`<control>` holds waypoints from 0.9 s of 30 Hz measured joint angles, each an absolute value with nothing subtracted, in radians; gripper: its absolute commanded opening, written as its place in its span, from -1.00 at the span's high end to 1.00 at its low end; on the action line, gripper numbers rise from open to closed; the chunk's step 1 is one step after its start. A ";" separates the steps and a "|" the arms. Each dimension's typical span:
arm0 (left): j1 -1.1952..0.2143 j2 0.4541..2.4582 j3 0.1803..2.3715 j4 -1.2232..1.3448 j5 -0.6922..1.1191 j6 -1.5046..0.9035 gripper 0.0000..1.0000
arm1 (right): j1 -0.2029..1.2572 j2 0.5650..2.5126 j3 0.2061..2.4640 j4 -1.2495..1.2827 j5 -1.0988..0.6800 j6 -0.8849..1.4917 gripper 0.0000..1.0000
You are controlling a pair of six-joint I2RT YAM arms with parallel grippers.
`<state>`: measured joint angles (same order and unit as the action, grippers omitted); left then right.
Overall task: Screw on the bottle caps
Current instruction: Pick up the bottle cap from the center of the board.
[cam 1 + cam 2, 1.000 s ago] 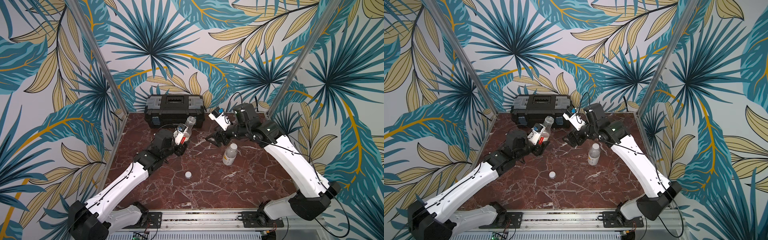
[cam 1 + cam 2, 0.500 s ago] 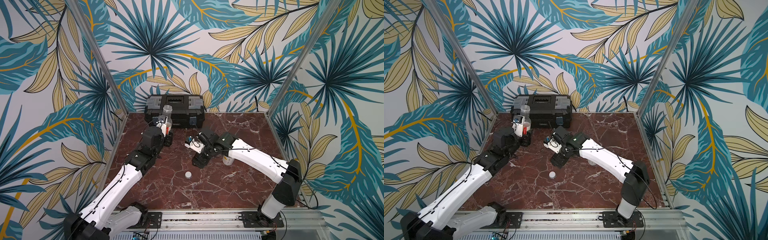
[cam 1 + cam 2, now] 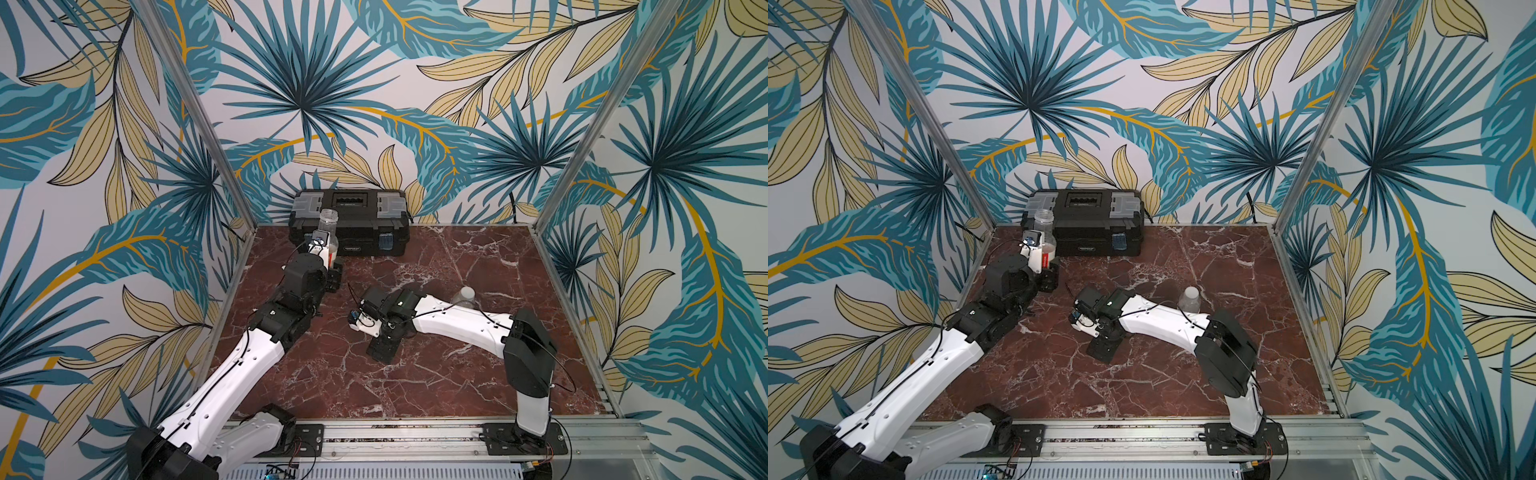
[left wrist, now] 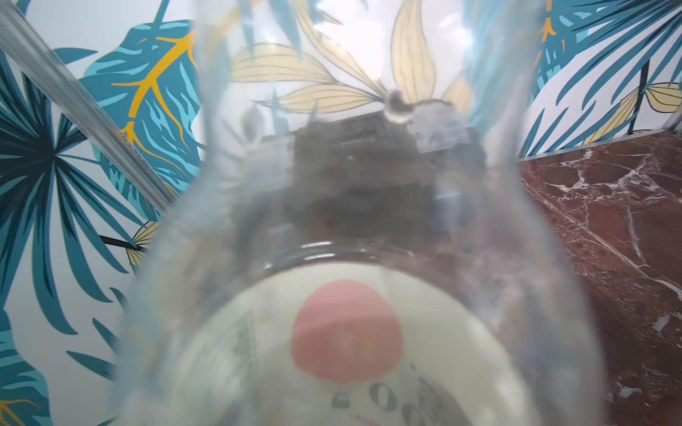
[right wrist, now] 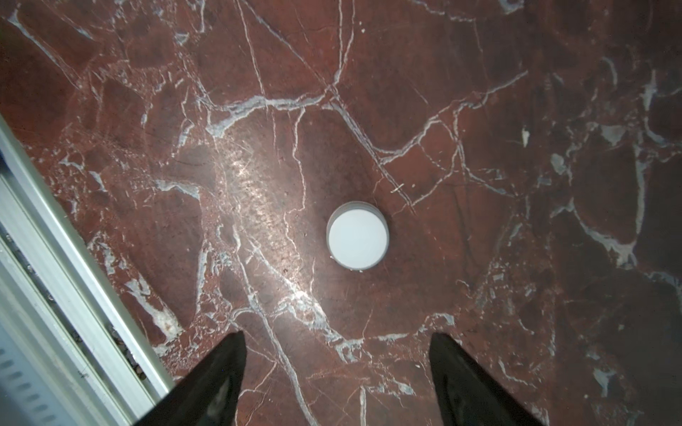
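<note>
between palm-leaf papered walls (image 3: 374, 83), on a red-brown marble-patterned tabletop (image 3: 457, 374), the left gripper (image 3: 332, 271) pinches an uncapped clear plastic bottle with a red-marked white label (image 3: 328, 232), upright just before a black plastic toolbox (image 3: 361, 224). mid-table the right gripper (image 5: 336, 339) hangs spread above a small round white plastic cap (image 5: 358, 236) lying flat on the marble; further right a second clear bottle (image 3: 463, 296) stands behind that arm.
</note>
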<state>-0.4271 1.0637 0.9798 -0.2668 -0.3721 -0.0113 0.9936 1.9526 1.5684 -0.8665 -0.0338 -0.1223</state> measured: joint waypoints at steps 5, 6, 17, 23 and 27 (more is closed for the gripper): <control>-0.422 1.064 0.979 -0.267 -0.382 -0.010 -0.33 | 1.009 1.996 1.568 -0.852 -0.030 -0.117 -0.68; -0.422 1.064 0.979 -0.267 -0.382 -0.010 -0.33 | 1.010 2.006 1.568 -0.847 -0.030 -0.114 -0.68; -0.422 1.062 0.976 -0.267 -0.381 -0.010 -0.32 | 1.013 2.075 1.586 -0.807 0.000 -0.070 -0.61; -0.422 1.051 0.971 -0.268 -0.381 -0.010 -0.32 | 1.011 2.129 1.603 -0.806 0.000 -0.056 -0.52; -0.422 1.042 0.968 -0.268 -0.381 -0.010 -0.33 | 1.006 2.134 1.604 -0.805 0.000 -0.041 -0.44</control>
<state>-0.4217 1.0424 0.9684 -0.2680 -0.3809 -0.0101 1.0061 2.1342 1.6043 -0.8055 -0.0002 -0.0410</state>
